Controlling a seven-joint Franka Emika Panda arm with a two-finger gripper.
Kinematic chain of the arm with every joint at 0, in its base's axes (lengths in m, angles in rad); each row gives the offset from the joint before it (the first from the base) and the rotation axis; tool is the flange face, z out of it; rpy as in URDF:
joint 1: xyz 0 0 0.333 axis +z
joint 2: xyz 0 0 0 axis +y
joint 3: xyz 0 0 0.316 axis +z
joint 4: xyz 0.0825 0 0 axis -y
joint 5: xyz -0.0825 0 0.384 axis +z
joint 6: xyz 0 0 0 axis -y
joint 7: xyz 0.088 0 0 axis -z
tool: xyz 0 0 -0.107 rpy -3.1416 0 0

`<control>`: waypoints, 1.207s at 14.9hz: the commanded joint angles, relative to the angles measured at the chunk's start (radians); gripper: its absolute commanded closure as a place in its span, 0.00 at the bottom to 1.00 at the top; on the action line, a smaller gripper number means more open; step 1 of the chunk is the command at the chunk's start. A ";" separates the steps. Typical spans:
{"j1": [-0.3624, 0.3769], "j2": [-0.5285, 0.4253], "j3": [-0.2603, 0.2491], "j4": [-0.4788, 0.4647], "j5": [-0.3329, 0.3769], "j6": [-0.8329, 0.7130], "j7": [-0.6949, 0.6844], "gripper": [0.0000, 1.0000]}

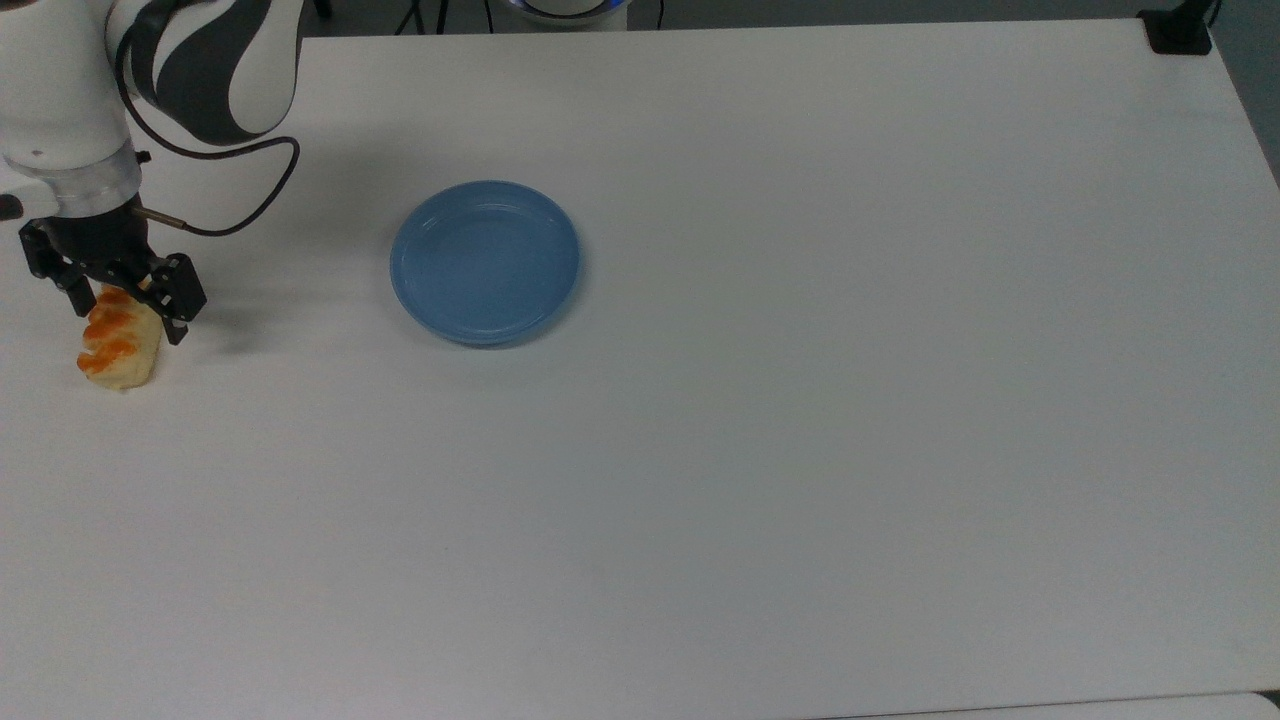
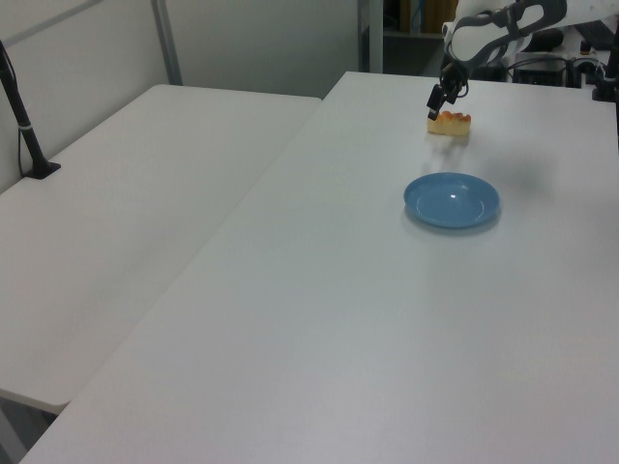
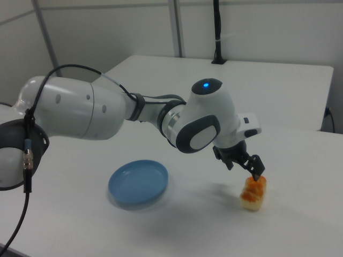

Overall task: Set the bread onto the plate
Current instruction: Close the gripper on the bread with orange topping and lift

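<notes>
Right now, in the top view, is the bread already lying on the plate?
No. The bread lies on the table far toward the top view's left of the bare plate, under the open hand.

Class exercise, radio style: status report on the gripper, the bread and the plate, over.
Gripper open, just above the bread at one end. Bread on the table, not lifted. Plate empty, apart from the bread. Path between them clear.

One bread [image 1: 118, 345] out there on the surface [image 1: 800, 450]. One plate [image 1: 485, 262], and one claw [image 1: 125, 312].
</notes>
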 commanded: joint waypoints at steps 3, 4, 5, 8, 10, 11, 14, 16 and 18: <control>0.000 0.047 0.000 -0.008 0.009 0.120 0.010 0.00; 0.000 0.059 0.000 -0.008 0.008 0.141 0.010 0.00; 0.000 0.071 0.000 -0.010 0.005 0.160 0.010 0.00; -0.012 0.077 -0.002 -0.011 0.000 0.174 -0.007 0.32; -0.014 0.073 -0.002 -0.016 0.000 0.172 -0.008 0.57; -0.014 0.070 -0.002 -0.016 0.000 0.169 -0.007 0.66; -0.011 0.022 -0.002 -0.033 0.003 0.151 0.001 0.80; -0.001 -0.045 0.003 -0.056 0.003 0.081 -0.001 0.80; 0.003 -0.120 0.025 -0.057 0.003 -0.046 -0.002 0.80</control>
